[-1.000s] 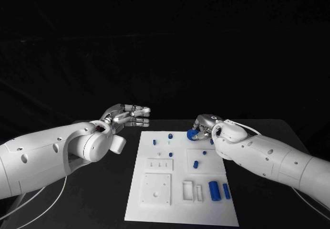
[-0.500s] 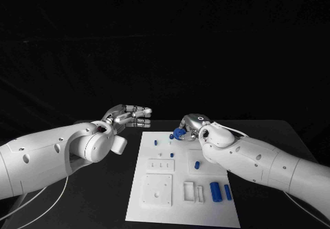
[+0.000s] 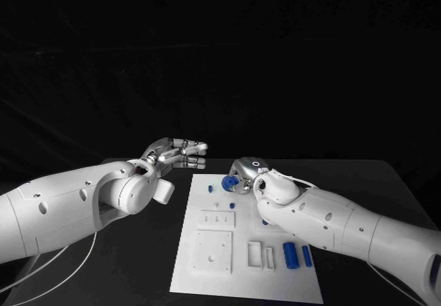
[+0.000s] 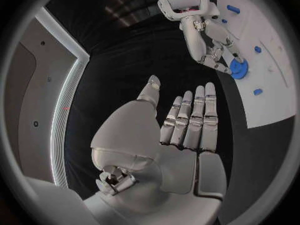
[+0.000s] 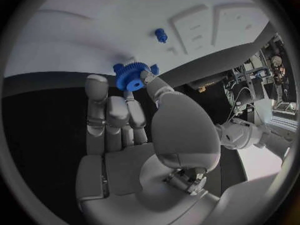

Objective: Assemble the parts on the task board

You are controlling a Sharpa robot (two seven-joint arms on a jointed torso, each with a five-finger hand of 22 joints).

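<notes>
The white task board (image 3: 241, 280) lies in the middle of the table. Over its far edge, a little left of the middle, my right hand (image 3: 245, 173) pinches a blue gear (image 3: 230, 183) between thumb and finger; the right wrist view shows the gear (image 5: 130, 77) at the fingertips just above the board (image 5: 75, 30), near a small blue peg (image 5: 161, 34). My left hand (image 3: 180, 153) hovers left of the board's far end, fingers straight and apart from the thumb, holding nothing. In the left wrist view, that palm (image 4: 181, 135) faces the right hand (image 4: 209, 40) and its gear (image 4: 238, 68).
More blue parts are on the board: a peg (image 3: 210, 189) at the far left, a small one (image 3: 232, 205) behind the white socket blocks (image 3: 212, 251), and two cylinders (image 3: 289, 255) at the near right. Black table surrounds the board.
My right hand has carried the blue gear leftward along the board's far end, from right of the middle to a little left of it. The left hand has barely moved.
</notes>
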